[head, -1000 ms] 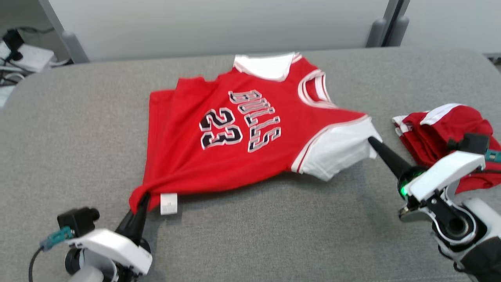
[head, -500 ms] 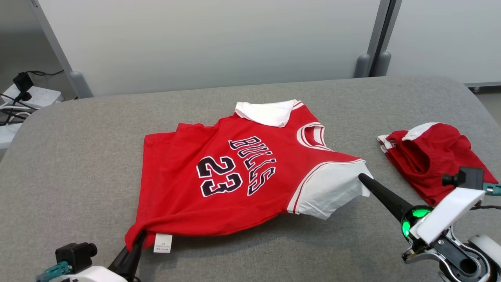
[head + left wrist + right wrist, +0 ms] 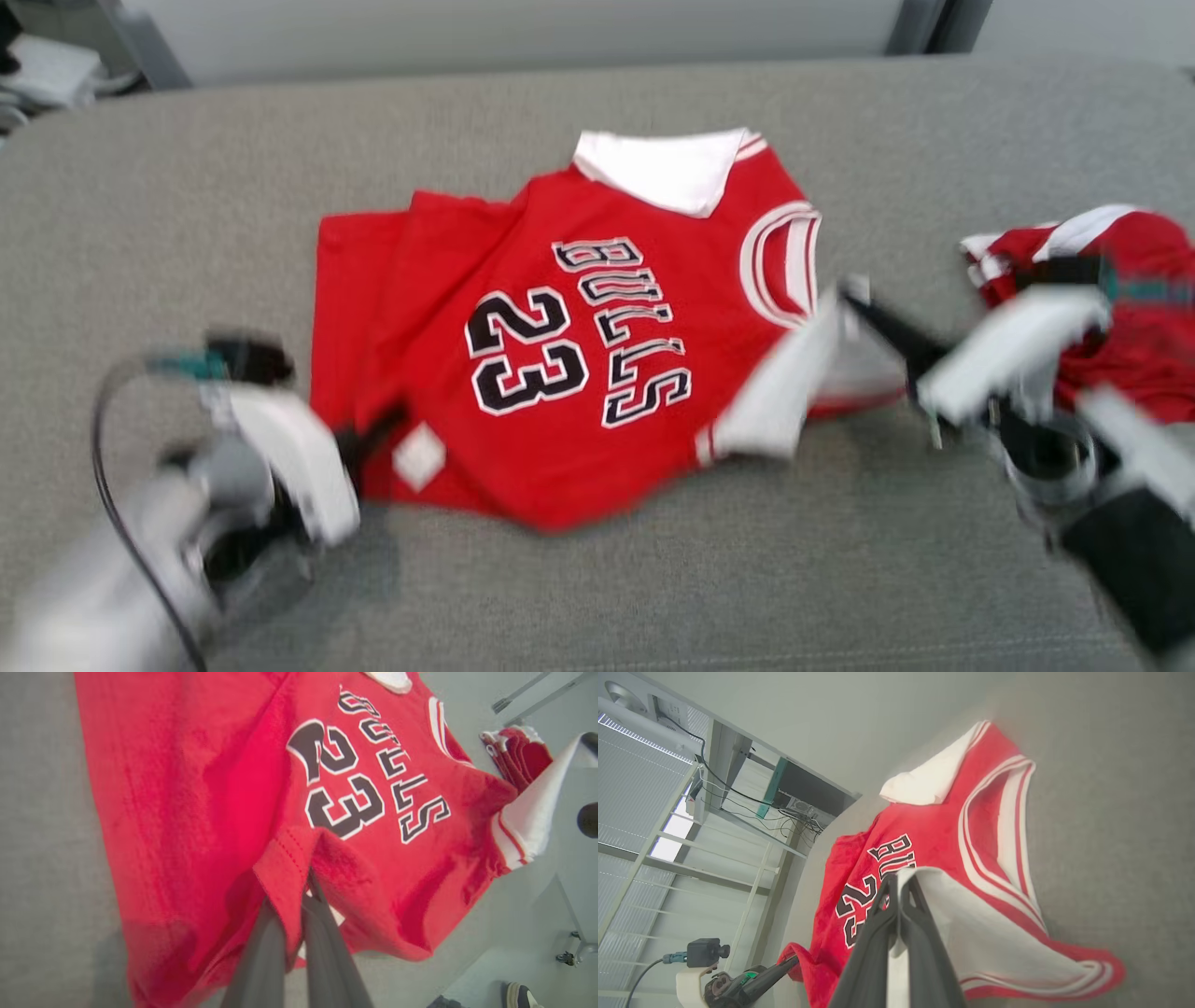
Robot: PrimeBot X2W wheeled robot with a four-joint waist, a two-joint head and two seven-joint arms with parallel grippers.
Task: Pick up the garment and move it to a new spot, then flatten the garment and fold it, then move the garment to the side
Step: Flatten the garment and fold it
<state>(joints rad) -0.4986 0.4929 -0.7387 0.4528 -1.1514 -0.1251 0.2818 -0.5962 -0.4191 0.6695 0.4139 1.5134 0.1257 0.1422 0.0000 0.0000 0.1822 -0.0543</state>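
Red jersey (image 3: 560, 364) with white sleeves, white-striped neckline and black, white-edged "BULLS 23" lettering; grey worktop (image 3: 653, 597) (fine woven texture); second garment (image 3: 1158, 355) red and white

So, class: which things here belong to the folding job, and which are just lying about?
In the job:
- jersey
- left gripper, shut on its hem
- right gripper, shut on its white sleeve
- table

Lying about:
- other red garment, at the table's right
- shoe on the floor
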